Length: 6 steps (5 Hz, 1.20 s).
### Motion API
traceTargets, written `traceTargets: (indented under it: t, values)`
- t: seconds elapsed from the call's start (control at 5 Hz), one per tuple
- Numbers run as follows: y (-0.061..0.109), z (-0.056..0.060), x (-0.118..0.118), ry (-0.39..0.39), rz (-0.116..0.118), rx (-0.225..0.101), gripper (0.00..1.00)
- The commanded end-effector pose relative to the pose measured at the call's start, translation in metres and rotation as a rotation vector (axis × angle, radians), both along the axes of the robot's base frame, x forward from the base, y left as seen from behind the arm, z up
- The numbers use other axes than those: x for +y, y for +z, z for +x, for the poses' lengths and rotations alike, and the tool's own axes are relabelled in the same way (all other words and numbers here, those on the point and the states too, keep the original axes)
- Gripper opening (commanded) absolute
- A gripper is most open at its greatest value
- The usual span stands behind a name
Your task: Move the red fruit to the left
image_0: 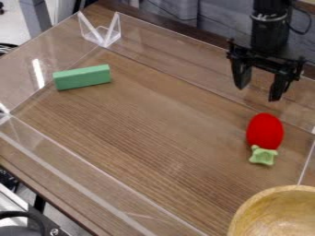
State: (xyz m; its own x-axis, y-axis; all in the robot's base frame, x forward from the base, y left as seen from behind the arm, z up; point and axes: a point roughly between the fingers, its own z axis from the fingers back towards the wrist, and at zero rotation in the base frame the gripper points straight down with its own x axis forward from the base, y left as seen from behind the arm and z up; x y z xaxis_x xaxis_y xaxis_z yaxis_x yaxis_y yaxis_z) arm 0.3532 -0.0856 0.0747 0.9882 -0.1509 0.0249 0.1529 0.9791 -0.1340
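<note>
The red fruit (263, 132) is a matte red toy strawberry lying on the wooden tabletop at the right, its pale green cap (261, 155) pointing toward the near edge. My gripper (259, 85) hangs above and behind it, pointing straight down, with its two dark fingers (241, 77) spread wide apart. Nothing is between them, and they do not touch the fruit.
A green rectangular block (83, 76) lies at the left. A clear plastic wall (50, 138) rims the table, with a clear corner piece (101, 30) at the back. The rim of a wooden bowl (281, 214) shows at the bottom right.
</note>
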Motion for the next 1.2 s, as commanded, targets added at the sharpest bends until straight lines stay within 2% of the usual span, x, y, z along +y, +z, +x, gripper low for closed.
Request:
traceTargets:
  t: [0.0, 0.2, 0.6, 0.8, 1.0]
  values:
    - [0.016, 0.016, -0.001, -0.053, -0.018, -0.056, 1.00]
    - [0.008, 0.023, -0.002, -0.104, -0.019, -0.039, 1.00]
    - [-0.016, 0.010, -0.015, -0.111, -0.019, 0.001, 1.00]
    - [-0.028, 0.006, -0.017, -0.107, -0.017, 0.012, 0.00]
    - [-0.031, 0.003, -0.017, -0.101, -0.018, 0.010, 0.00]
